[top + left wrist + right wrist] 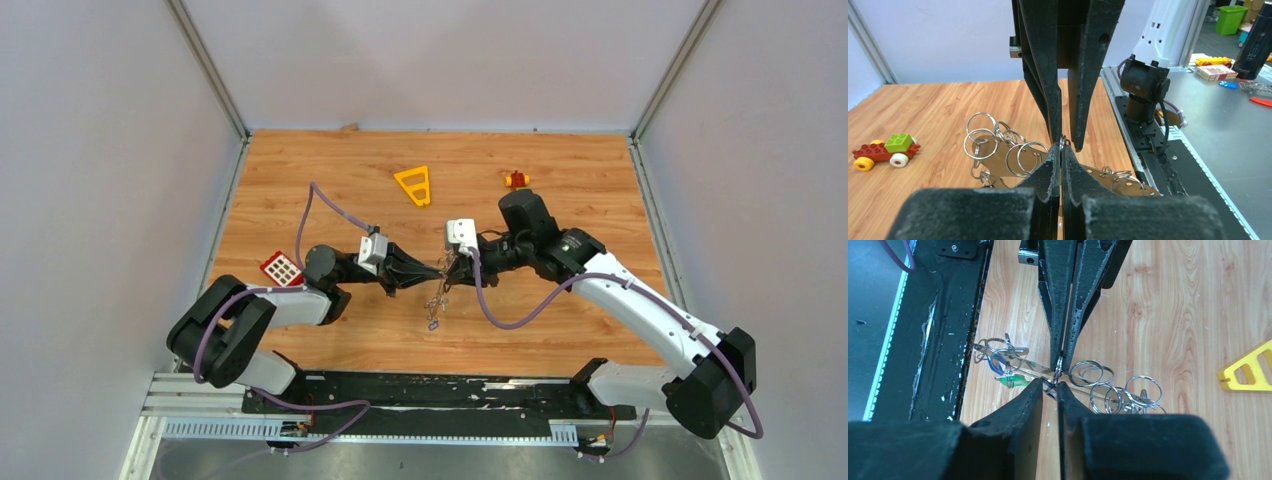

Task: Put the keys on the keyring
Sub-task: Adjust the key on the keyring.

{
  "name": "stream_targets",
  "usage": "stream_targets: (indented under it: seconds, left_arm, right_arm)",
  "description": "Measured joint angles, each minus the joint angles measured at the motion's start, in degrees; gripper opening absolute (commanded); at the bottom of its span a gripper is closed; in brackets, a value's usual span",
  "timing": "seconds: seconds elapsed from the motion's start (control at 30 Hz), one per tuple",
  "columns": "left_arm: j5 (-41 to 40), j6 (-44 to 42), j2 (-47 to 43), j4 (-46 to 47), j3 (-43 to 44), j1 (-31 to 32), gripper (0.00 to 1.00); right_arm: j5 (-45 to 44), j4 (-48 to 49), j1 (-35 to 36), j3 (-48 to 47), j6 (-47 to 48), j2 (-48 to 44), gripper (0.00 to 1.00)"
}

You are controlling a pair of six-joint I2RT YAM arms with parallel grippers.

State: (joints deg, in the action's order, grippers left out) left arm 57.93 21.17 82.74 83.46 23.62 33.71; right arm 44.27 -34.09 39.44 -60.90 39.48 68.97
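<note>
The slim, silver-grey metal keyring (pixel 437 297) hangs between both tool tips above the wood-grain worktop (pixel 560 330). The left tool (pixel 1061 150) is pinched tight on its wire. The right tool (pixel 1050 385) has its jaws narrowly apart around it, so I cannot tell whether it grips. Small blue- and green-tagged keys (pixel 1009 379) cluster at one end.

left gripper (pixel 433 270): mid-table, tip to tip with the right gripper (pixel 452 266)
keys (pixel 434 303): bunched at the meeting tips — just to their near side
triangle frame (pixel 414 185): far, centre
toy block figure (pixel 516 180): far, right of the triangle frame, well apart
grid tile (pixel 282 268): left, just beside the left arm
</note>
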Motion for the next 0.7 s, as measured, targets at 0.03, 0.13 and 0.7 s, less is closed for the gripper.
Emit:
stream_targets:
  seconds: [0.03, 0.13, 0.7]
  left_arm:
    - [0.0, 0.15, 0.0, -0.02, 0.0, 0.02, 0.0]
    - [0.0, 0.46, 0.0, 0.02, 0.0, 0.02, 0.0]
    - [-3.96, 1.68, 0.0, 0.15, -0.07, 0.0, 0.0]
  right_arm:
    - [0.04, 0.13, 0.0, 0.0, 0.07, 0.24, 0.11]
    - [0.04, 0.5, -0.04, 0.0, 0.0, 0.63, 0.08]
    - [-1.33, 3.76, -0.17, 1.73, -1.31, 0.85, 0.07]
